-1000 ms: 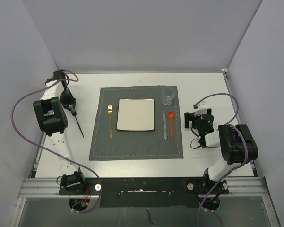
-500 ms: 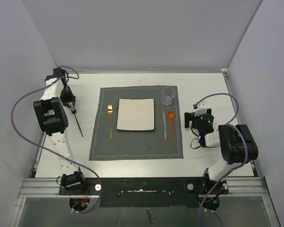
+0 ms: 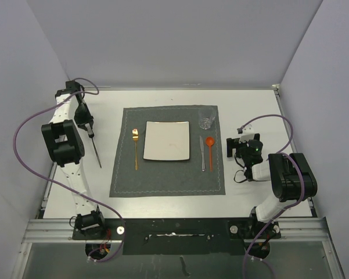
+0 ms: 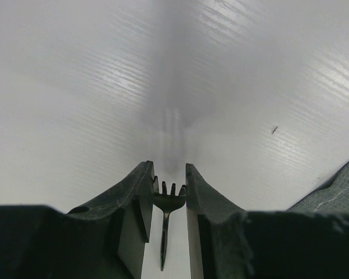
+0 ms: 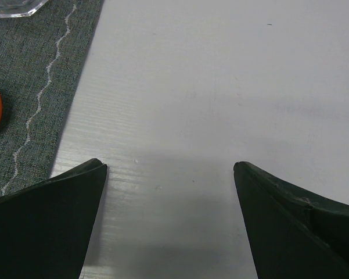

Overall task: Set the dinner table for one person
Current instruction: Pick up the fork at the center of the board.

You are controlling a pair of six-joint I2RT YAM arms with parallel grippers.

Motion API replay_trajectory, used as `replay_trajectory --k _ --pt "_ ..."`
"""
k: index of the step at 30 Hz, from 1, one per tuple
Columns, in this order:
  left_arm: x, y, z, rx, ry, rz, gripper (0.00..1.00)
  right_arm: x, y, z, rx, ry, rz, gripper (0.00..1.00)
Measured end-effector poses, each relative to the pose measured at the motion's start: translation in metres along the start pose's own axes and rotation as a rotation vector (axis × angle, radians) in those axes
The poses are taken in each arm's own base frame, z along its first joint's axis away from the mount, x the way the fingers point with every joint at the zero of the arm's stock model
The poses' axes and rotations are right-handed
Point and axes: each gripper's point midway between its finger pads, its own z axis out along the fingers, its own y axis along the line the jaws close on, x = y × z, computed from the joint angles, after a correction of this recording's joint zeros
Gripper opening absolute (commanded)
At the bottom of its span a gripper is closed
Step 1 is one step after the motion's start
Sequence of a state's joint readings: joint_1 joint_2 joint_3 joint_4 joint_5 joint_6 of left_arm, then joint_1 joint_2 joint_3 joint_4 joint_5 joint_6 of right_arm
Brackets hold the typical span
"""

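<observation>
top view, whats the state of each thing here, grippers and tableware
left gripper: shut on black fork
black fork: gripped at the tines
right gripper: open, empty, over the dinner table
glass: upright, looks empty
plate: flat, empty
gold fork: lying left of plate
knife: lying right of plate
orange spoon: lying right of knife

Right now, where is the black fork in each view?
Top external: black fork left of the placemat, in the left gripper.
Left wrist: black fork bottom centre, between the fingers.
Right wrist: not in it.
Landmark: the placemat, in all three views.
</observation>
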State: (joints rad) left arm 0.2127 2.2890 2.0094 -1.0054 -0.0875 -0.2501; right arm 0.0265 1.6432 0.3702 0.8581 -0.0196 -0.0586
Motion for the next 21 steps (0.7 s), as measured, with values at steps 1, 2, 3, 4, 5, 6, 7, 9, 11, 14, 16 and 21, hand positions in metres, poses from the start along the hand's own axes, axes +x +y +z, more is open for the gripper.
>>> replay_trajectory --k 1,2,3,4,5,6,7,9,11,14,16,21 --pt "0.001 -0.001 0.0 0.003 0.003 0.002 0.0 0.0 0.0 0.0 0.0 0.0 0.0 0.98" --pt "0.002 -0.002 -0.001 0.007 0.007 0.004 0.0 0.0 0.0 0.0 0.0 0.0 0.0 0.98" --pt "0.003 -0.003 -0.001 0.011 0.011 0.007 0.0 0.0 0.0 0.0 0.0 0.0 0.0 0.98" --pt "0.004 -0.005 -0.003 0.014 0.014 0.012 0.0 0.0 0.0 0.0 0.0 0.0 0.0 0.98" --pt "0.005 -0.007 -0.004 0.018 0.017 0.016 0.0 0.0 0.0 0.0 0.0 0.0 0.0 0.98" --pt "0.005 -0.009 -0.006 0.022 0.017 0.023 0.0 0.0 0.0 0.0 0.0 0.0 0.0 0.98" --pt "0.004 -0.011 -0.009 0.026 0.016 0.029 0.0 0.0 0.0 0.0 0.0 0.0 0.0 0.98" --pt "0.002 -0.017 -0.014 0.039 0.011 0.044 0.0 0.0 0.0 0.0 0.0 0.0 0.0 0.98" --pt "0.0 -0.024 -0.02 0.055 0.0 0.058 0.0 0.0 0.0 0.0 0.0 0.0 0.0 0.98" --pt "-0.001 -0.031 -0.029 0.076 -0.01 0.072 0.0 0.0 0.0 0.0 0.0 0.0 0.0 0.98" --pt "-0.001 -0.034 -0.034 0.09 -0.011 0.078 0.0 0.0 0.0 0.0 0.0 0.0 0.0 0.98" --pt "0.001 -0.039 -0.039 0.113 -0.007 0.097 0.0 0.0 0.0 0.0 0.0 0.0 0.0 0.98"
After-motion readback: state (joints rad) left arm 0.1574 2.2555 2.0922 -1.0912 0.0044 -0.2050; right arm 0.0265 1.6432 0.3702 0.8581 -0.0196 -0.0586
